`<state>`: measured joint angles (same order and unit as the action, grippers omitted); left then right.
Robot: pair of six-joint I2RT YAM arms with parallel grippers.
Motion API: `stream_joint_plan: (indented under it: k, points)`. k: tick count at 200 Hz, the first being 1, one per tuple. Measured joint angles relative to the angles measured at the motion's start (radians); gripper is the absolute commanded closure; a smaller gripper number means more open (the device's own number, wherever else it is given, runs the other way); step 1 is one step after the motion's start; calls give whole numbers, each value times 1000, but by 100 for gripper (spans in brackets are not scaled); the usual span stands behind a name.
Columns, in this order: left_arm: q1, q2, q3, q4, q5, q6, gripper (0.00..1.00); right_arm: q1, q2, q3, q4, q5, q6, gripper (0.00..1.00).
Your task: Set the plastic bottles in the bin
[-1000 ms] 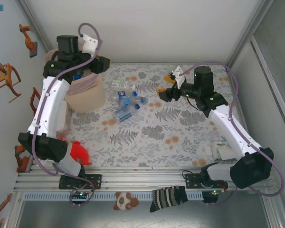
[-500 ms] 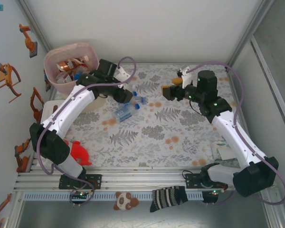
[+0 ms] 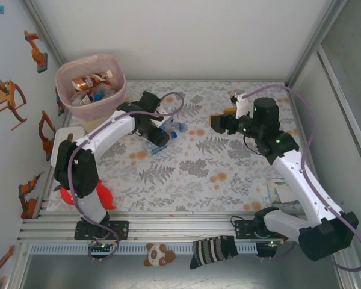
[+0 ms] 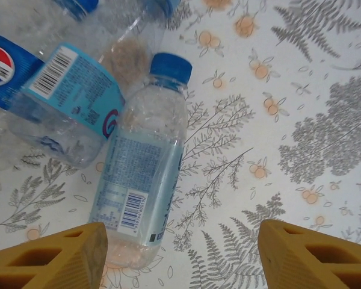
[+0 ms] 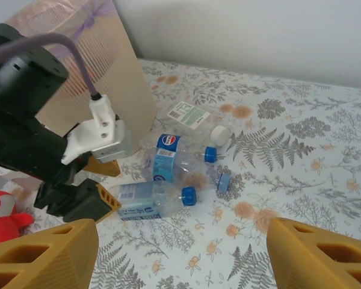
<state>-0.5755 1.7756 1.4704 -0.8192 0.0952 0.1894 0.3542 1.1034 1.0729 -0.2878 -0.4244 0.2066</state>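
Observation:
Three clear plastic bottles with blue caps lie together on the flowered table. The nearest bottle [image 4: 141, 180] [image 5: 153, 198] lies beside a Pepsi-labelled bottle [image 4: 54, 102] [image 5: 168, 159]. My left gripper [image 4: 180, 259] [image 3: 156, 137] hovers open just over them, and the near bottle's base sits close to its left finger [image 4: 48, 259]. The beige bin [image 3: 89, 78] [image 5: 102, 78] with its pink liner stands at the back left and holds several bottles. Further right, my right gripper [image 5: 180, 259] [image 3: 219, 123] is open and holds nothing.
A flattened bottle with a green and white label [image 5: 189, 114] and a white cap [image 5: 219, 135] lie behind the group. A red toy shark [image 3: 99, 195] and a white box [image 3: 69, 135] sit at the left, and a folded pack [image 3: 283, 192] at the right.
My left arm has swung from above the bin down to the bottles on the table, its jaws spreading wider. The right gripper has drifted slightly right.

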Motion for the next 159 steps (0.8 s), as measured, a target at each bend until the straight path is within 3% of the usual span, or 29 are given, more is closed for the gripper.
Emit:
stream_joint_plan:
  k: [69, 159]
  points:
    - [0, 112, 2, 22, -101, 19, 26, 0, -24, -26, -11, 11, 7, 27]
    - [0, 220, 60, 41, -108, 52, 29, 1, -10, -26, -11, 19, 7, 27]
